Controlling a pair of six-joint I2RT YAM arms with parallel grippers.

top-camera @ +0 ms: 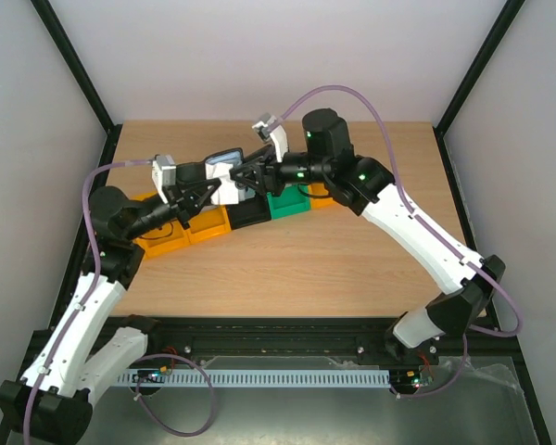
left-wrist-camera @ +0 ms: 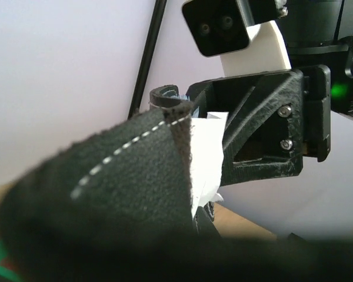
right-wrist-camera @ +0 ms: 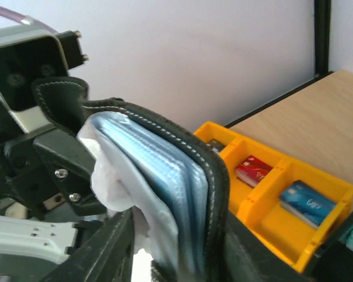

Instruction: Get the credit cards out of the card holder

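Black stitched card holder [right-wrist-camera: 215, 182], blue-grey pockets; left gripper jaws clamped on it, right gripper jaws open.

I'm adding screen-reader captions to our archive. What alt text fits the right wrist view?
An open black card holder with white stitching fills the foreground, its blue-grey pockets fanned out. Behind it, a yellow plastic divided bin on the wooden table holds a red card and a blue card in separate compartments.
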